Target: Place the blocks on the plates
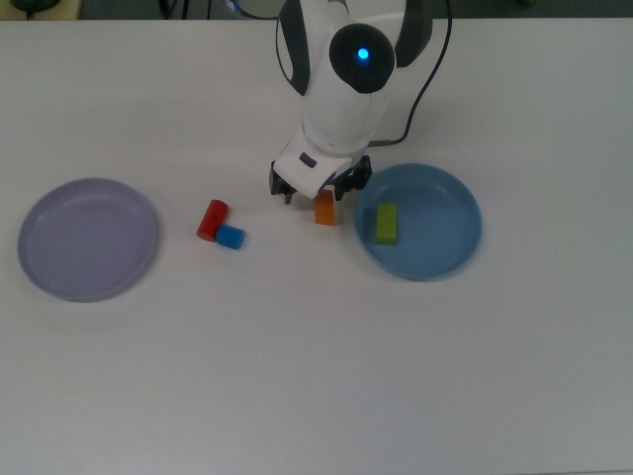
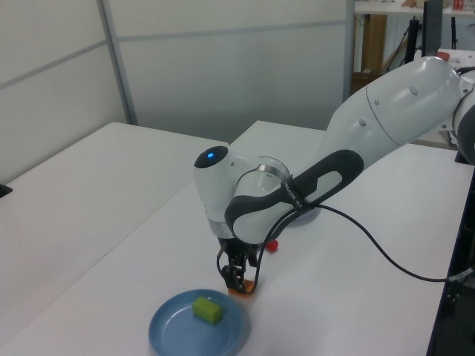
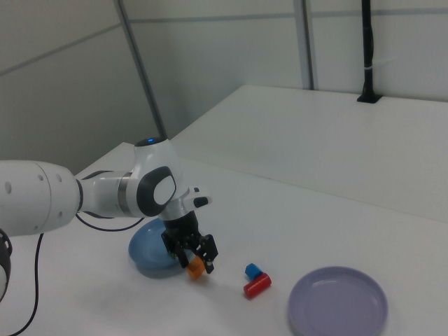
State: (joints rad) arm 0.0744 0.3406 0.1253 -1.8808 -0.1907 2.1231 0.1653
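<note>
Top view: a white worktop (image 1: 316, 376) is seen from above, with the arm (image 1: 346, 69) reaching in from the upper edge. The lavender plate (image 1: 88, 238) lies bare at the top view's left, well apart from the rest. The red block (image 1: 210, 219) and blue cube (image 1: 230, 237) touch each other between that plate and the pincer (image 1: 318, 194). The blue plate (image 1: 419, 221) carries the green bar (image 1: 387, 224). The orange bar (image 1: 325, 208) lies on the worktop just beside the blue plate's rim, its upper end covered by the pincer, whose fingers are spread apart to either side.

Left view: the green bar is seen resting inside the blue plate (image 2: 178, 334). The orange bar (image 2: 246, 289) is mostly hidden behind the lowered pincer (image 2: 238, 281); the red block (image 2: 272, 244) is glimpsed past the arm.

Right view: the pincer (image 3: 194, 258) is held low over the orange bar (image 3: 196, 269), fingers parted, nothing gripped. The blue plate (image 3: 143, 255) is partly blocked by the arm. The red block (image 3: 257, 285) and blue cube (image 3: 253, 270) sit between the pincer and the lavender plate (image 3: 339, 303).
</note>
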